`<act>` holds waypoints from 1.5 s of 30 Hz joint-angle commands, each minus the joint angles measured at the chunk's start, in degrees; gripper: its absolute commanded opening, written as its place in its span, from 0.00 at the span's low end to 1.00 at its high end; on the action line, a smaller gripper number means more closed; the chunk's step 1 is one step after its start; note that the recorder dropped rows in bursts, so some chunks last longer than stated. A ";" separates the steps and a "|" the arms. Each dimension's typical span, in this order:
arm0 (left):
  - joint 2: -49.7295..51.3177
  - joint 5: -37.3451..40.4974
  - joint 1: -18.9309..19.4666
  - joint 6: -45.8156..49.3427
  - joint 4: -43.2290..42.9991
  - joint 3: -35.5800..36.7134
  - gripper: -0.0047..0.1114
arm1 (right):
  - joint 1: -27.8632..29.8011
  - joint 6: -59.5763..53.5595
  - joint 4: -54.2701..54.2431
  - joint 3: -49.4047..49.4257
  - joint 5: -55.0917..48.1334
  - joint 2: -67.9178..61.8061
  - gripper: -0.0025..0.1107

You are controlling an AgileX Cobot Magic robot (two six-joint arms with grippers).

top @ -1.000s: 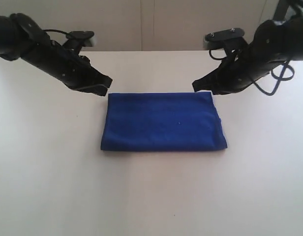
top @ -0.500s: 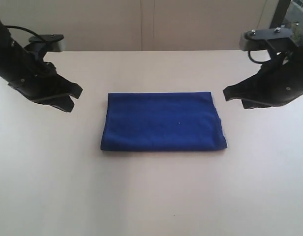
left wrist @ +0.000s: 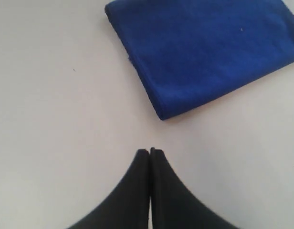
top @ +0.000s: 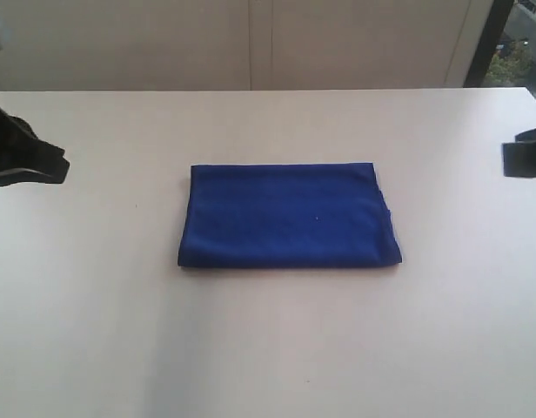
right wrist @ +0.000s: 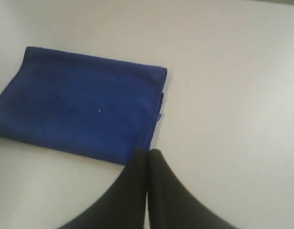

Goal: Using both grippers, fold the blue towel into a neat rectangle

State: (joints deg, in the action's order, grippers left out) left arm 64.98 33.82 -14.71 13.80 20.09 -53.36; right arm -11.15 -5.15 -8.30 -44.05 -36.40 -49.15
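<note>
The blue towel [top: 290,215] lies folded in a flat rectangle at the middle of the white table [top: 268,348]. It also shows in the left wrist view as the blue towel [left wrist: 204,47] and in the right wrist view as the blue towel [right wrist: 85,112], with a loose thread at its hem. My left gripper [top: 42,170] sits at the far left edge of the exterior view, well away from the cloth. My right gripper [top: 512,161] is at the far right edge, mostly out of frame. The left gripper [left wrist: 150,151] and the right gripper [right wrist: 147,152] are both shut with nothing held.
Pale wall panels [top: 251,43] run behind the table's far edge. A dark window frame [top: 490,39] stands at the back right. A tiny dark speck [top: 308,380] marks the tabletop near the front.
Both arms have drawn back outward from the towel's far corners, left arm to the left edge and right arm to the right edge. The towel has not moved.
</note>
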 commanded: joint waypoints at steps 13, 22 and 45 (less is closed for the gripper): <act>-33.17 -12.54 0.22 -0.72 0.84 19.91 0.04 | 0.31 3.85 3.84 12.99 -1.93 34.66 0.02; -40.26 -19.46 0.22 -0.60 0.48 28.69 0.04 | 0.31 5.15 2.38 18.22 8.10 42.41 0.02; -40.25 -19.20 0.22 -0.60 0.48 28.69 0.04 | 5.52 5.15 2.12 18.10 8.24 49.15 0.02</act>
State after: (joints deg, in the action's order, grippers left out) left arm 25.09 14.38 -14.71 13.58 20.09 -25.04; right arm -5.78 0.00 -6.12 -26.08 -28.63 -0.24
